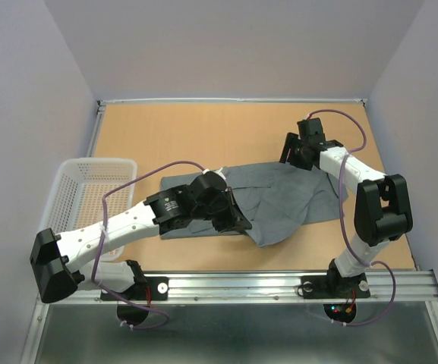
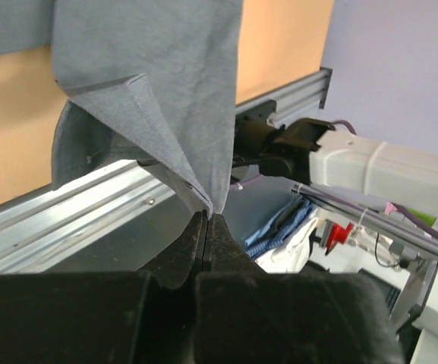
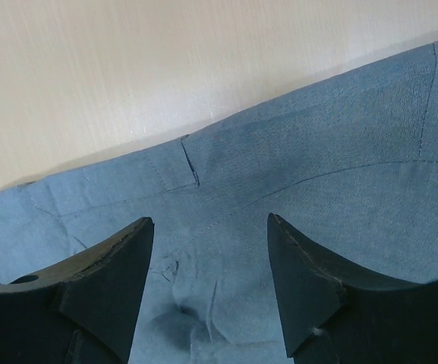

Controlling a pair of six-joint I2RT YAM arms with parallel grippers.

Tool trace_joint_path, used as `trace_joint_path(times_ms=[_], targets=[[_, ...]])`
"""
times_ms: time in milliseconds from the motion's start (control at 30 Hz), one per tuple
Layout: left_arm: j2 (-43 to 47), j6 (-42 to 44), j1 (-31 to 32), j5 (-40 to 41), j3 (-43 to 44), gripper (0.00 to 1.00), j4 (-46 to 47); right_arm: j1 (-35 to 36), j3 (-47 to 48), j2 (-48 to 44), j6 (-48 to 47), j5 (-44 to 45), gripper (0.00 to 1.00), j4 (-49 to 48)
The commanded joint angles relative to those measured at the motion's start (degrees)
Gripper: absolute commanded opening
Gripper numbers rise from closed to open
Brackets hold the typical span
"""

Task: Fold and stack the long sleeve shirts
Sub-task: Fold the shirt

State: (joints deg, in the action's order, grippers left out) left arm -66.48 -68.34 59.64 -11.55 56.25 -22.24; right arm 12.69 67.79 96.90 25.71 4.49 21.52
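Note:
The grey long sleeve shirt (image 1: 287, 201) lies partly folded across the middle of the wooden table. My left gripper (image 1: 232, 218) is at the shirt's near edge. In the left wrist view the left gripper (image 2: 207, 215) is shut on a folded edge of the grey shirt (image 2: 158, 91), which is lifted off the table. My right gripper (image 1: 294, 154) is over the shirt's far right edge. In the right wrist view the right gripper (image 3: 209, 221) is open, with the shirt (image 3: 317, 167) flat just below its fingers and nothing between them.
A white mesh basket (image 1: 89, 189) stands at the table's left edge. An aluminium rail (image 1: 279, 284) runs along the near edge. Bare wooden table (image 1: 203, 136) lies beyond the shirt, with walls on three sides.

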Motion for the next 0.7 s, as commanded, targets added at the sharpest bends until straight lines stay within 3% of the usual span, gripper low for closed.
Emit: trace_joint_path(times_ms=[0, 367, 667], targets=[[-3.04, 2.76, 3.02, -2.33, 6.41, 0.0, 2.11, -0.47, 3.58, -0.75, -0.84, -0.71, 0.66, -0.16], [-8.14, 2.42, 8.39, -2.95, 10.11, 0.0, 4.66, -0.47, -1.08, 1.62, 0.03, -3.7, 0.64, 0.63], [-11.13, 4.17, 9.18, -3.48, 13.53, 0.0, 5.19, -0.47, -0.91, 3.47, 0.04, -3.7, 0.65, 1.95]])
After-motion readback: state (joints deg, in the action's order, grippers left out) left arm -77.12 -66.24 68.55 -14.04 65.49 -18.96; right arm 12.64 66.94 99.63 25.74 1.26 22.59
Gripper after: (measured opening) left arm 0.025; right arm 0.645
